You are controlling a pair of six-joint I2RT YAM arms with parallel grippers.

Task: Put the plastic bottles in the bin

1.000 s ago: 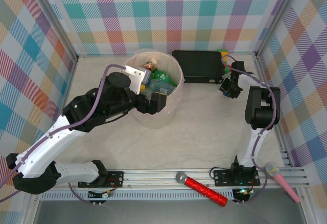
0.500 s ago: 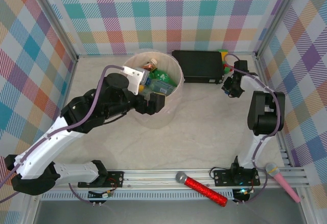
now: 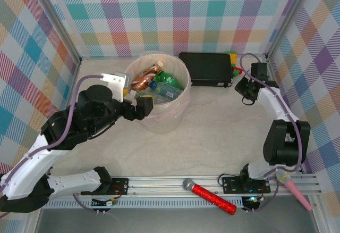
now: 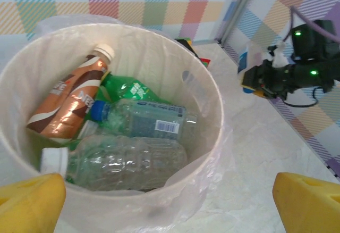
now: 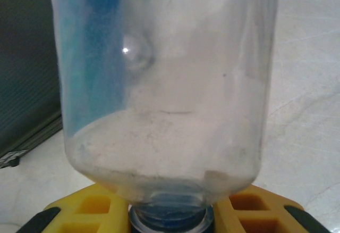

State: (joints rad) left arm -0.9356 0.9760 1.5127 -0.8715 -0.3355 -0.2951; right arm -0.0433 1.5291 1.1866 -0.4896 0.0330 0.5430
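Left gripper (image 3: pixel 144 106): over the near-left rim of the bin (image 3: pixel 180 102). In the left wrist view its yellow fingertips (image 4: pixel 27 204) stand wide apart with nothing between them, so it is released.

Bin: stands on the table (image 3: pixel 212 132) toward the far edge, left of centre, just beside the left end of the black box (image 3: pixel 207 69).

Contents, lying on their sides:
- brown bottle (image 4: pixel 69 105), white cap, against the left wall
- green bottle (image 4: pixel 133 89), beside it
- clear blue-capped bottle (image 4: pixel 141 118), across the middle
- clear white-capped bottle (image 4: pixel 117 161), nearest the camera

Right gripper (image 3: pixel 243 86): near the far right corner of the table, just off the right end of the black box. The right wrist view shows it clenched on the held clear bottle (image 5: pixel 164 84), blue label, cap toward the wrist, neck between the yellow pads (image 5: pixel 85 206).

Red microphone (image 3: pixel 210 196) and pink microphone (image 3: pixel 293 189): on the rail at the near edge.
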